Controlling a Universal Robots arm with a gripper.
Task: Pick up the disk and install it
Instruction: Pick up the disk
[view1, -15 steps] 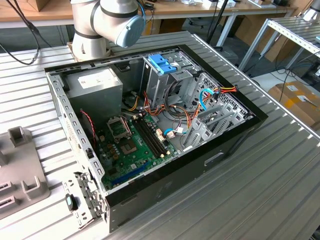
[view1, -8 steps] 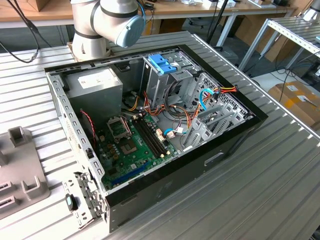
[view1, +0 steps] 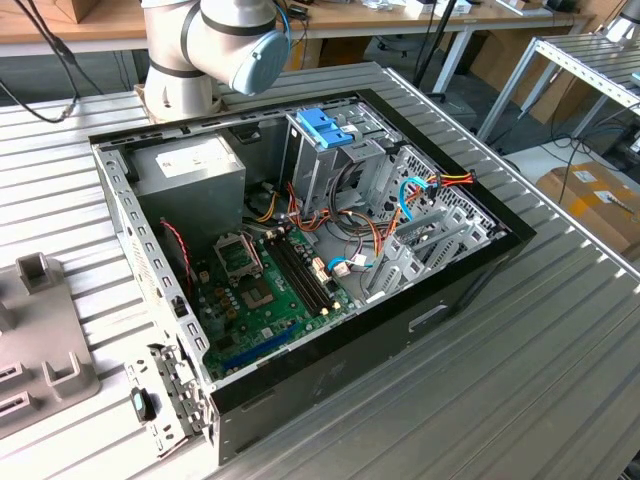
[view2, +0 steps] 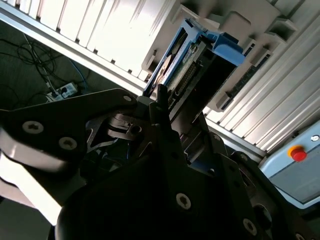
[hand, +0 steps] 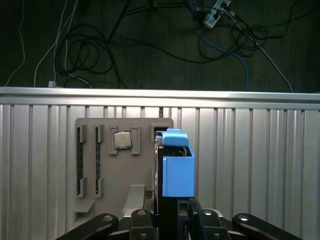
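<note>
In both wrist views the disk (hand: 177, 167) (view2: 187, 60) stands on edge in its light-blue carrier, over the grey parts fixture (hand: 125, 170) on the ribbed table. My gripper (hand: 167, 217) is shut on the disk's near end, one finger on each flat side. One dark fingertip (view2: 161, 102) presses against the edge beside the connector row. Whether the disk still touches the fixture I cannot tell. In the exterior view the open computer case (view1: 470, 275) lies on the table, with part of the fixture (view1: 45, 360) at the exterior view's left.
Inside the case are a grey power-supply box (view1: 190, 165), a tall metal cage topped by a blue bracket (view1: 325, 128), a green motherboard (view1: 265, 290) and loose cables. The fixture also holds a processor chip (hand: 122, 140) and memory sticks (hand: 80, 160). A red stop button (view2: 298, 153) sits nearby.
</note>
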